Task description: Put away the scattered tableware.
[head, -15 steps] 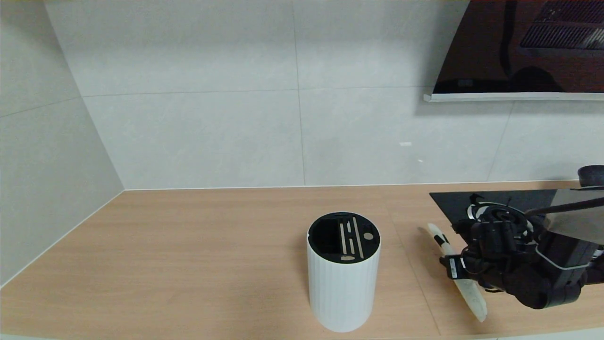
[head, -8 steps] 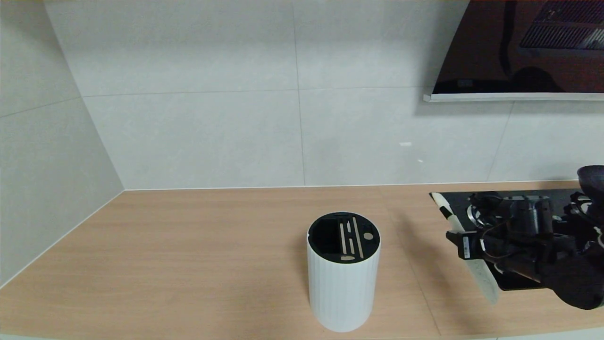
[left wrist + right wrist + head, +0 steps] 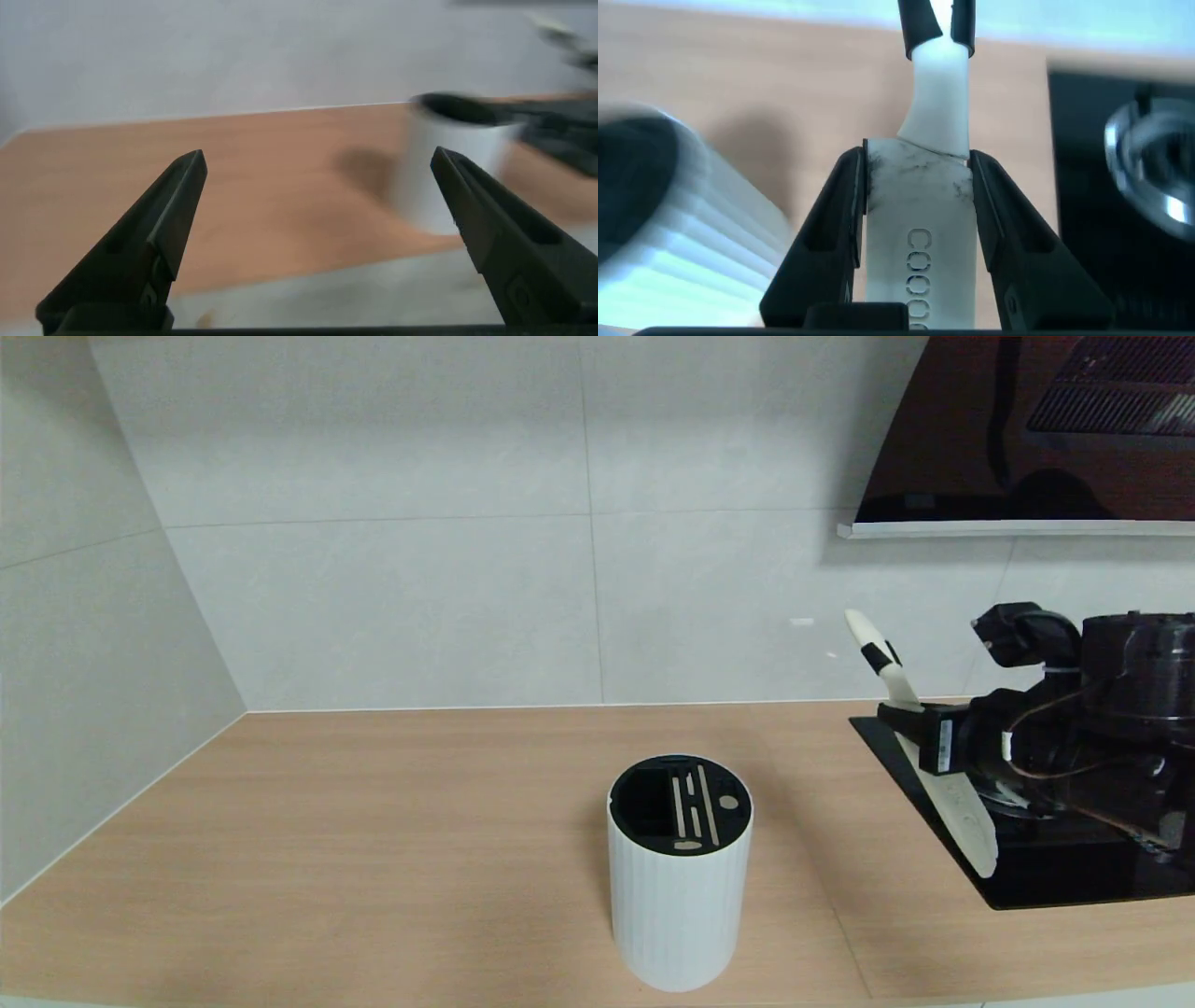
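Right end effector (image 3: pixel 920 747) at right centre of the head frame, clenched on a white ceramic knife with a black-banded handle (image 3: pixel 957 803). Knife is held clear of the wooden tabletop (image 3: pixel 373 821), tilted: handle toward the upper left against the grey wall tiles, blade tip down-right over the black glass cooktop (image 3: pixel 1055 882). Right wrist view: both fingers pressed against the blade flats (image 3: pixel 920 201).

White ribbed cylindrical holder with a black slotted top (image 3: pixel 679 887) stands upright at lower centre, well apart from the knife.

Left end effector (image 3: pixel 316 168) released, fingers spread wide, grasping nothing; holder (image 3: pixel 439 173) beyond it.
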### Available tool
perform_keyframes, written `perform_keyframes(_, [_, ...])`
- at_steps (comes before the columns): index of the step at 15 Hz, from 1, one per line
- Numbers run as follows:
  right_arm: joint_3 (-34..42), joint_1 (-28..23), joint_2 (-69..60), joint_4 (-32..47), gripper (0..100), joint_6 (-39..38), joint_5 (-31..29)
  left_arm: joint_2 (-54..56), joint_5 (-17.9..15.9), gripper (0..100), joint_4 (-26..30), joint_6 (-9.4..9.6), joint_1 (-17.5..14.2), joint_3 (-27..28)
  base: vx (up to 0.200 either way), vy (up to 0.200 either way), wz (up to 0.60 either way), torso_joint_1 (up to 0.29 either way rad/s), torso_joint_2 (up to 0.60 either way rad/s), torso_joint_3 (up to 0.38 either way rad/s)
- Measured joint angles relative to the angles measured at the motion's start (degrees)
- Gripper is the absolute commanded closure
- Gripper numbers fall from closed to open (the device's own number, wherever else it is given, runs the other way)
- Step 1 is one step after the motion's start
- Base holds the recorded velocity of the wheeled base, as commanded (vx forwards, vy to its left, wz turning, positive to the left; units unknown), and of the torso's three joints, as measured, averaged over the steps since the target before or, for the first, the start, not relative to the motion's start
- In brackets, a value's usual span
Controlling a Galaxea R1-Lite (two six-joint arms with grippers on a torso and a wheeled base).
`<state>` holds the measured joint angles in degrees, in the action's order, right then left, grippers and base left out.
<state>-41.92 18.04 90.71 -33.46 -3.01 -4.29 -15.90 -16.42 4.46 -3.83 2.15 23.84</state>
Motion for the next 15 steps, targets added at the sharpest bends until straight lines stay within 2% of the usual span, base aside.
perform_keyframes(3, [-6.9,5.2,-2.0,3.6,100,0.0,0.0,-16.7,-7.3,0,0.2,-0.85,1.3,13.1,0.000,0.000,0.00,0.000,0.00,0.000])
perform_keyframes(4, [-7.8,7.1,-2.4,3.8,100,0.0,0.0,-22.7,-9.0,0,-0.4,-1.96,2.4,16.6,0.000,0.000,0.00,0.000,0.00,0.000])
perform_keyframes(5, [-8.3,8.7,-2.6,3.8,100,-0.1,-0.1,-28.1,-10.1,0,-3.3,-4.62,4.2,19.0,0.000,0.000,0.00,0.000,0.00,0.000])
perform_keyframes(6, [-8.5,10.9,-2.6,3.9,100,-0.1,-0.3,-33.3,-10.8,0,-8.2,-8.68,7.0,20.1,0.000,0.000,0.00,0.000,0.00,0.000])
perform_keyframes(8, [-8.5,15.7,-2.4,3.9,100,-0.9,-0.9,-43.0,-11.8,0,-23.1,-18.94,13.5,20.0,0.000,0.000,0.00,0.000,0.00,0.000])
perform_keyframes(9, [-8.5,17.7,-2.3,3.9,100,-1.5,-1.1,-47.1,-12.0,0,-29.1,-23.26,16.0,19.5,0.000,0.000,0.00,0.000,0.00,0.000])
perform_keyframes(10, [-8.6,19.6,-1.9,3.8,100,-2.4,-1.2,-50.9,-12.1,0,-33.5,-26.58,18.4,18.6,0.000,0.000,0.00,0.000,0.00,0.000])
perform_keyframes(12, [-8.7,23.0,-0.1,2.7,100,-3.9,-2.8,-57.7,-12.0,0,-40.9,-31.32,22.1,16.9,0.000,0.000,0.00,0.000,0.00,0.000])
perform_keyframes(14, [-8.4,25.6,1.3,0.0,100,-4.3,-4.1,-64.3,-9.2,0,-48.3,-38.51,25.9,15.8,0.000,0.000,0.00,0.000,0.00,0.000])
perform_keyframes(15, [-8.1,26.5,1.7,-0.3,100,-4.3,-4.1,-67.0,-6.8,0,-50.7,-40.89,27.6,15.7,0.000,0.000,0.00,0.000,0.00,0.000])
